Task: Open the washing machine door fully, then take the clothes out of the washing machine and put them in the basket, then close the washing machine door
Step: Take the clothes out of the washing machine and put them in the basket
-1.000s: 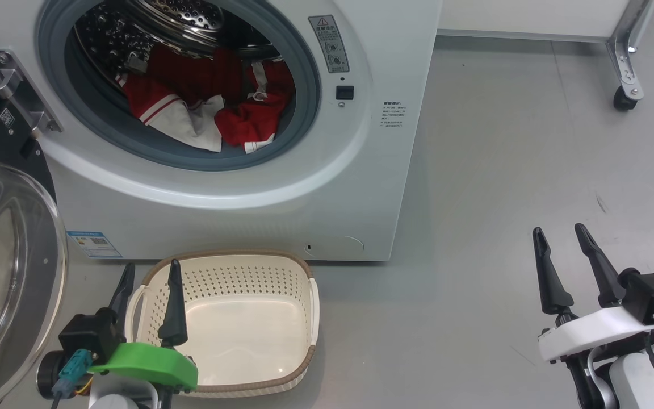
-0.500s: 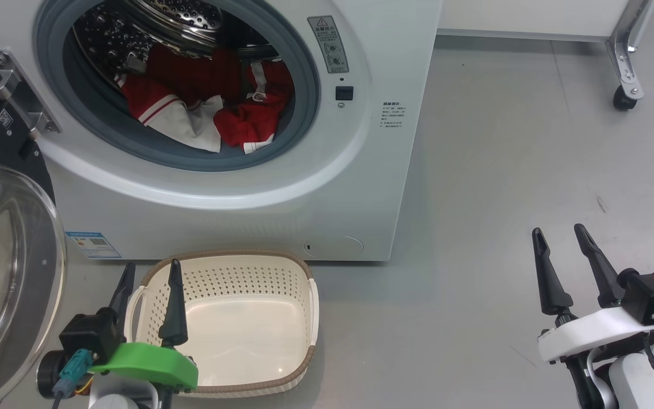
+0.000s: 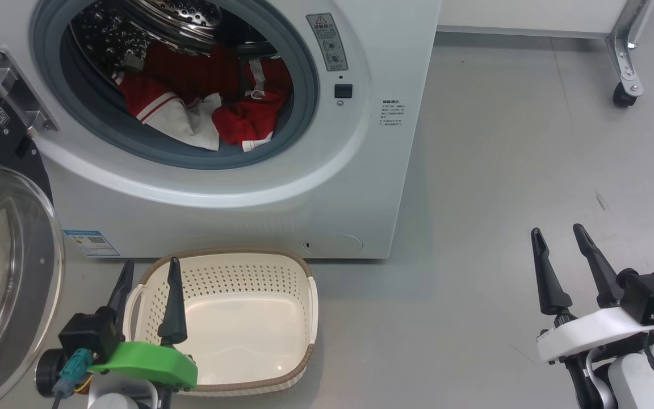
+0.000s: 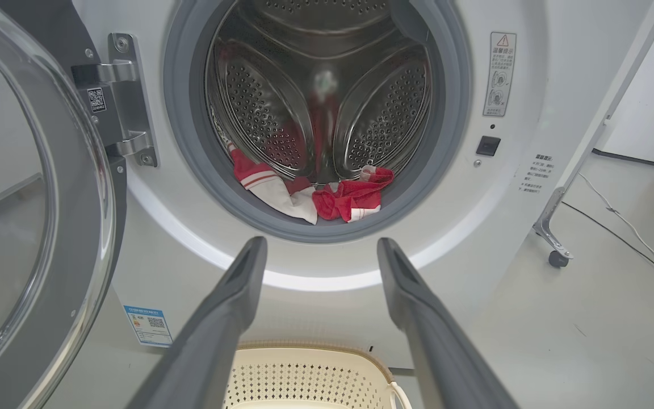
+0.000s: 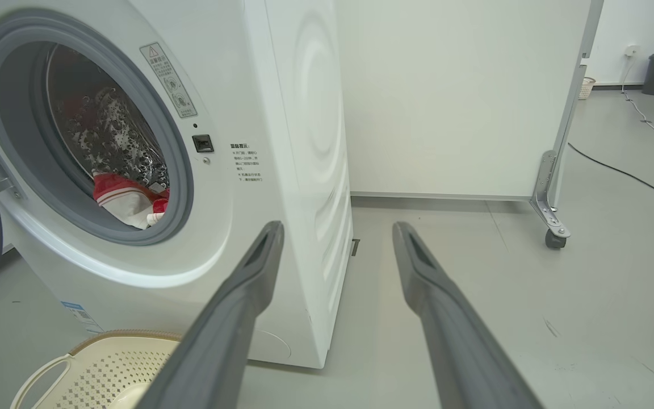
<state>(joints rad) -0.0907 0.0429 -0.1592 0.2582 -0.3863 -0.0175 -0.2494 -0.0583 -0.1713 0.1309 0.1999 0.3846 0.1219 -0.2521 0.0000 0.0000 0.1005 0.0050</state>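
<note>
Door status: washing machine door stands swung open at the left of the washing machine, carried on a metal hinge at the left edge of the drum mouth, glass bowl bulging toward the camera. Clothes, red with white trim and white panels, lie heaped at the bottom of the drum, their front edge resting against the lower part of the grey rubber ring. Basket stands on the floor just in front of the machine's lower front edge, below the drum mouth. Left gripper hovers at the basket's left rim, released, fingers spread; in the left wrist view these fingers point toward the drum mouth. Right gripper hovers over the floor, well to the right of the machine's front right corner, likewise released with fingers parted. Castor of a metal frame rests on the floor near the far right edge of the head view
</note>
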